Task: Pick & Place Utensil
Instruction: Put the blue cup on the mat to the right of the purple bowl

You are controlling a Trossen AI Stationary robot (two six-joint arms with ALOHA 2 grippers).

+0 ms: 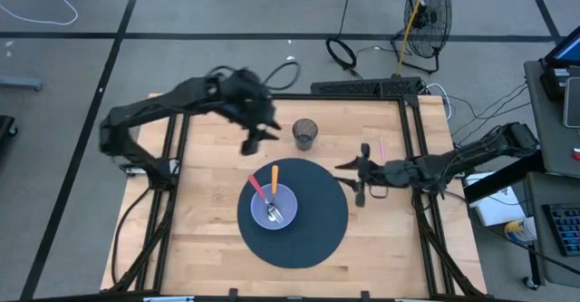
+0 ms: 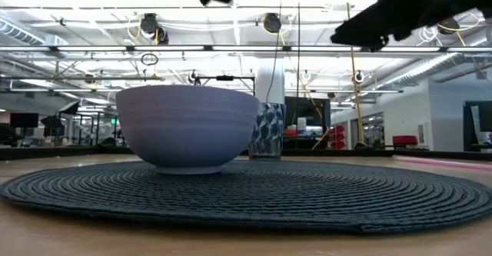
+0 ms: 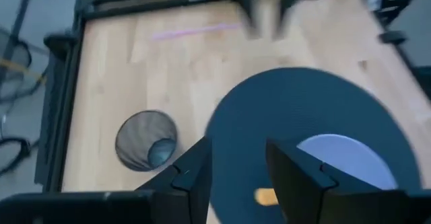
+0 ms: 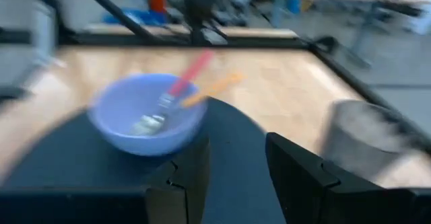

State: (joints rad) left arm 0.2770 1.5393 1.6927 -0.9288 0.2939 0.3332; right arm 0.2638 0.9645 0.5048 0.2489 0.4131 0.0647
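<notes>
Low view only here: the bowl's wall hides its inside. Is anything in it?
Observer: Yes. Two utensils lean in the bowl, one red-handled and one orange-handled.
Operator: Is either gripper holding anything?
Observer: No. The left gripper and the right gripper are both open and empty.
Operator: Where do they hang?
Observer: The left gripper is beside the cup, just off the mat; the right gripper is at the mat's right edge.
</notes>
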